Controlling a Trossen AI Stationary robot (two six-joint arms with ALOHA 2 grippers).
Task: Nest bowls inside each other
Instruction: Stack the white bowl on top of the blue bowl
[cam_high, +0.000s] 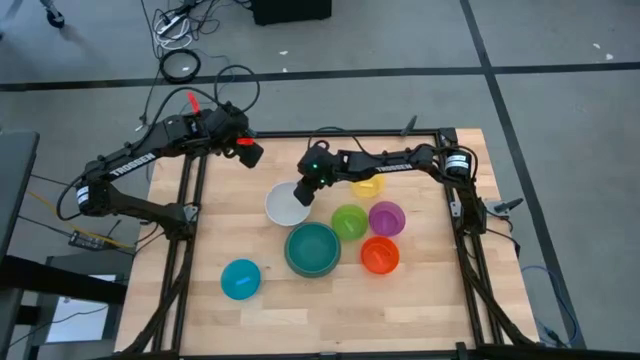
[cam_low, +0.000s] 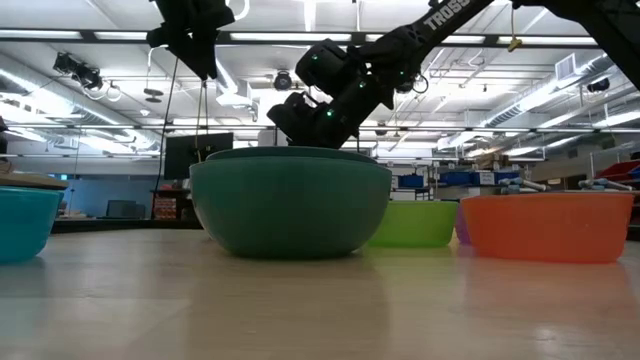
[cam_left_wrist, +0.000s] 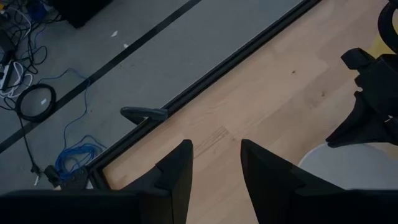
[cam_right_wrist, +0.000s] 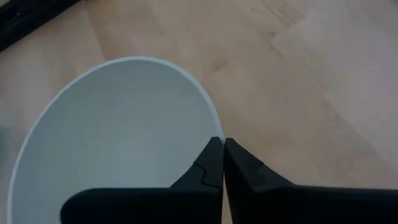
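Right gripper (cam_right_wrist: 222, 163) pinched shut on rim of white bowl (cam_right_wrist: 118, 137), mid-table beside teal bowl (cam_high: 312, 249). Left gripper (cam_left_wrist: 214, 163) spread, empty, hovering near table's far left edge. Lime, purple, orange, yellow, light blue bowls scattered separately.

Wooden surface (cam_high: 420, 310) with scattered bowls

A white bowl (cam_high: 287, 204) sits near the middle, a teal bowl (cam_high: 313, 249) just in front of it; lime (cam_high: 349, 221), purple (cam_high: 386, 217) and orange (cam_high: 380, 255) bowls cluster beside them, a yellow bowl (cam_high: 368, 186) lies farther back, and a light blue bowl (cam_high: 241, 279) stands apart near the front.
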